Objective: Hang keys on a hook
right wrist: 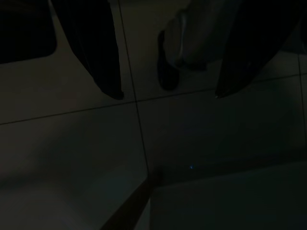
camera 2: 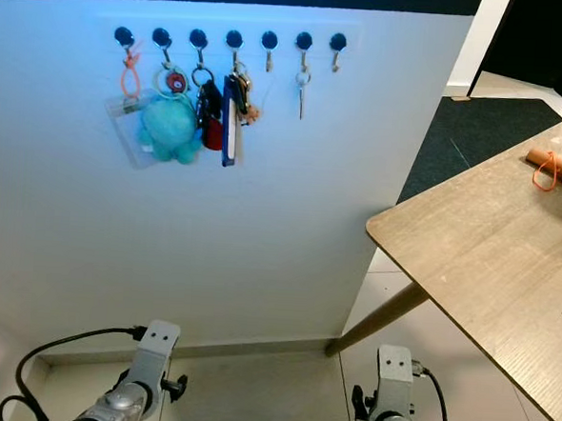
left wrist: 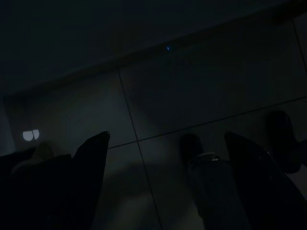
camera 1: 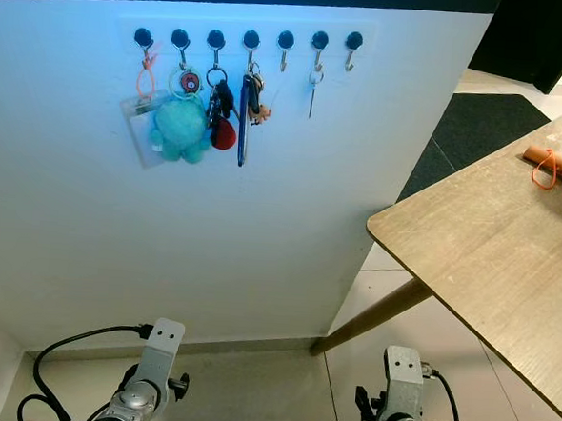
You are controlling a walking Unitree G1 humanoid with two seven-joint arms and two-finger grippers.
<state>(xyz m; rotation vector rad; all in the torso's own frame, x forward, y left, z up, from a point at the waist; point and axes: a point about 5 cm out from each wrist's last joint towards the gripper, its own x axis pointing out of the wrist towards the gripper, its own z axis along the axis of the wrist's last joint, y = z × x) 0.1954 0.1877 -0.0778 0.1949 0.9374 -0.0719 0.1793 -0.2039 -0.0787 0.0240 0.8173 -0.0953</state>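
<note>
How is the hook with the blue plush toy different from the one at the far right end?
The plush's hook carries a keyring with a teal plush toy; the end hook hangs bare. The plush's hook sits second from the left, the end hook last. Both are dark-capped hooks on the white wall.

A wooden table point(camera 1: 488, 252) is seen at the right, its rounded corner nearest the white wall point(camera 1: 213, 235), with one slanted leg point(camera 1: 375, 316) set down on the pale tiled floor point(camera 1: 251, 390). A brown tube point(camera 1: 556, 162) looped with an orange band point(camera 1: 545, 169) is laid at the table's far edge. A dark mat point(camera 1: 477, 132) is spread on the floor beyond.
</note>
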